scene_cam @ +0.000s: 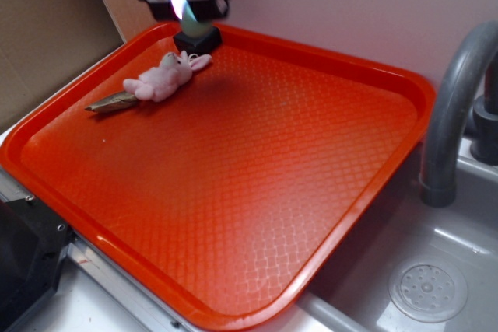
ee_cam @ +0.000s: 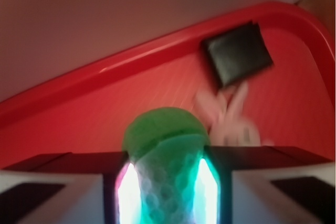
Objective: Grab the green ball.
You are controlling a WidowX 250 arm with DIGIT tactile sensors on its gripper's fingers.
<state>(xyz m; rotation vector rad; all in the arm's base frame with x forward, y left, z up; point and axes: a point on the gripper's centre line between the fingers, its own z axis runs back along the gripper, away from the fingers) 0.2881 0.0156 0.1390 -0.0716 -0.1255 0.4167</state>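
The outside view takes in the whole red tray, tilted over the edge of a grey sink with a curved faucet at the right. The gripper hangs blurred above the tray's far left corner, and only a pale greenish glint shows between its parts. Below it a small black block sits by the far rim, with a pink plush bunny a little nearer and a brownish pointed thing touching the bunny's lower end.

The wrist view shows what the outside view hides: the green ball is pinched between the two fingers, held up off the tray. Its top looks rounded and plain green; lower down the surface is paler, mint-coloured and knitted in a netlike pattern. Beyond it lie the bunny's ears and the black block near the rim.
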